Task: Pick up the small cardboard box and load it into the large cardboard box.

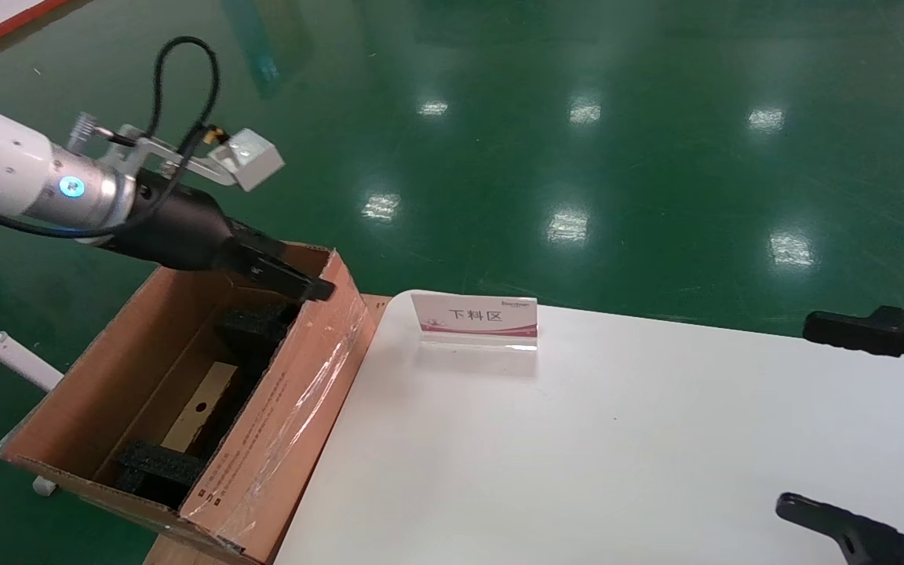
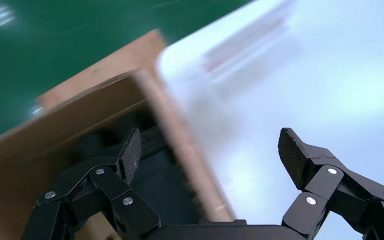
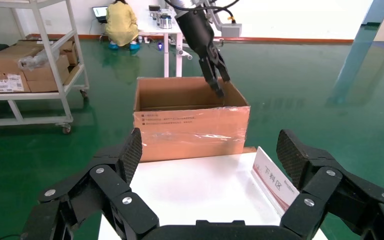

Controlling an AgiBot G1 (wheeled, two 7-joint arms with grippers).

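Note:
The large cardboard box (image 1: pixel 279 408) stands open-topped beside the left end of the white table (image 1: pixel 593 439), with black foam blocks (image 1: pixel 158 467) inside. The small cardboard box (image 1: pixel 201 408) lies down inside it between the foam, its round hole facing up. My left gripper (image 1: pixel 315 287) hovers open and empty over the carton's far end, above the wall nearest the table (image 2: pixel 180 145). From the right wrist view, the left gripper (image 3: pixel 219 82) hangs just above the large cardboard box (image 3: pixel 190 125). My right gripper (image 1: pixel 797 416) stays open and empty over the table's right end.
A small sign with red print (image 1: pixel 475 320) stands on the table's far edge near the carton. Green floor surrounds the table. Farther off, a shelf trolley with cartons (image 3: pixel 25 70) and a seated person in yellow (image 3: pixel 121 22) are visible.

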